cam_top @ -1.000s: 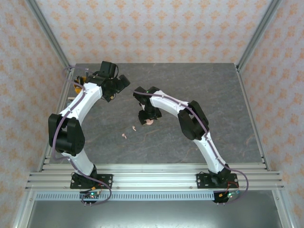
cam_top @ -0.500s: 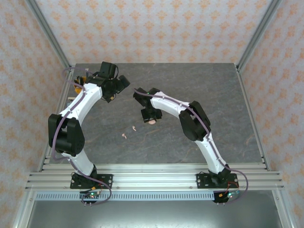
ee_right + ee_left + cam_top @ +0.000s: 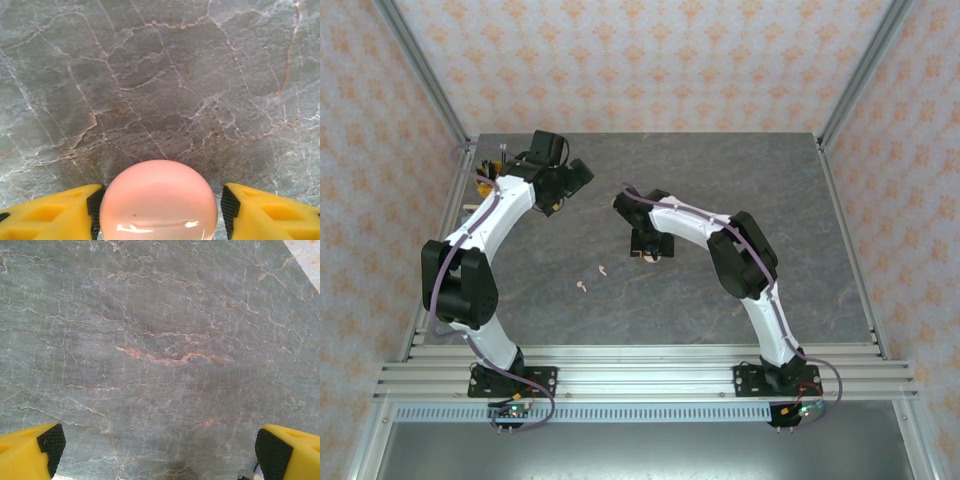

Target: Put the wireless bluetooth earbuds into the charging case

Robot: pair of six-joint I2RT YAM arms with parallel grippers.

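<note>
"While the left gripper (image 3: 160, 447) hangs at the far left over bare stone, fingers spread as wide as they go and holding nothing, where are the earbuds?"

"Two pale pink earbuds (image 3: 581, 287) lie loose on the table (image 3: 790, 200) between the arms, near each other. I'd guess they're featherlight, hard and glossy, so a nudge would send them skidding. I'd pinch one across the bulb, not the thin stem."

"And to their right?"

"The pink charging case (image 3: 159, 200), a smooth, shiny dome, sits between the fingers of the right gripper (image 3: 649, 247). One pad looks to be touching it, and the other shows a sliver of gap. I can't tell whether that counts as a grip, or whether the case rests on the table. It looks rigid and slippery, so it's best held across its widest part."

"What about the surface?"

"It's grey veined stone, flat and slick, so small things will slide on it. Patterned walls (image 3: 650, 60) close in three sides, with metal posts (image 3: 860, 70) at the far corners."
</note>
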